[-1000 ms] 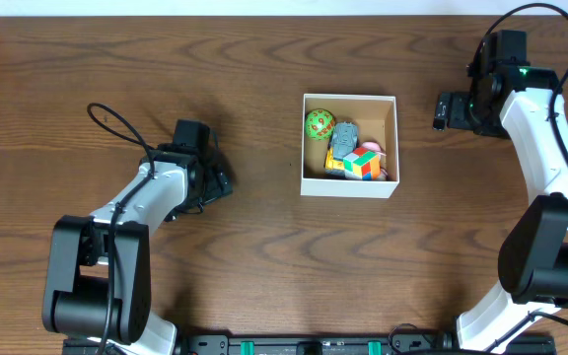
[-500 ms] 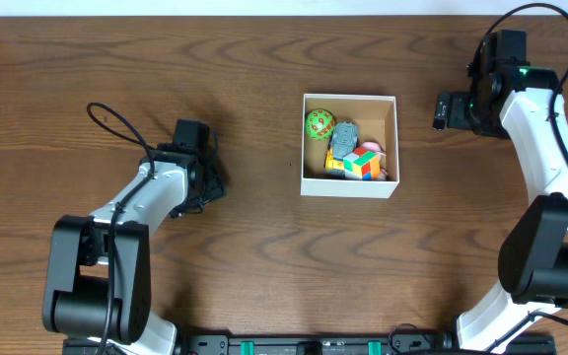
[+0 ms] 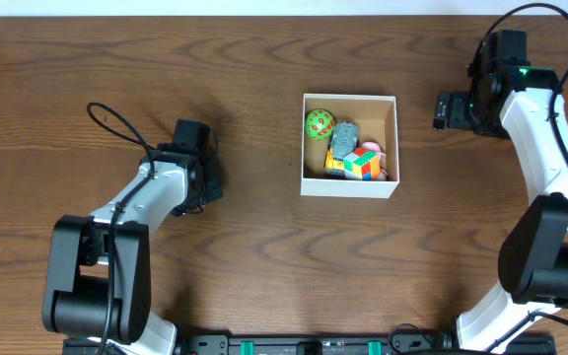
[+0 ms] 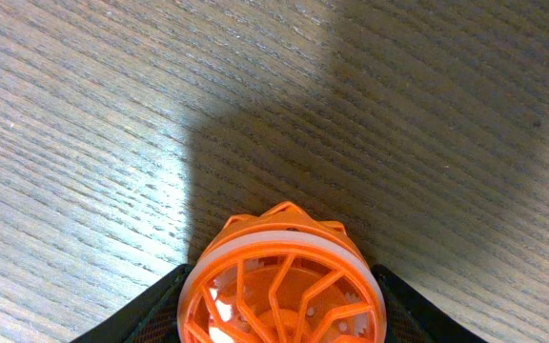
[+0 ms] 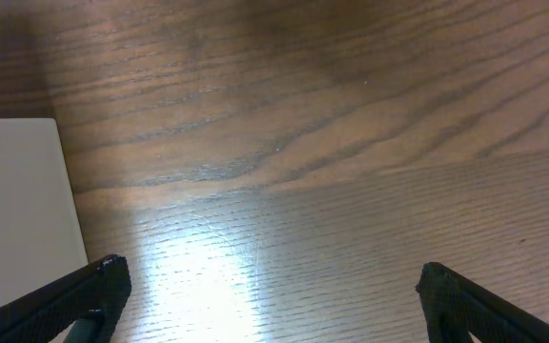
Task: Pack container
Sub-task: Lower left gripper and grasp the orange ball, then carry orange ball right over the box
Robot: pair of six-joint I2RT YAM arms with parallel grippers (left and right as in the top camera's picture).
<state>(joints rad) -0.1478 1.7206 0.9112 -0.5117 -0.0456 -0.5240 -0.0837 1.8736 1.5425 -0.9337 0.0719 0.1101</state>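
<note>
My left claw [image 4: 282,307] pinches the orange lattice ball [image 4: 282,272]. I'd lift it straight up, then release squarely above the container [image 3: 349,188] at mid-frame.

My overhead camera looks straight down from high up, taking in the whole table [image 3: 264,247]. The left wrist camera sits close over the table, facing past the left gripper [image 4: 284,319], with an orange ball [image 4: 282,276] filling its lower edge. The right wrist camera looks ahead of the right gripper [image 5: 274,295]; the box [image 5: 17,200] wall to its left shows overhead too.
</note>
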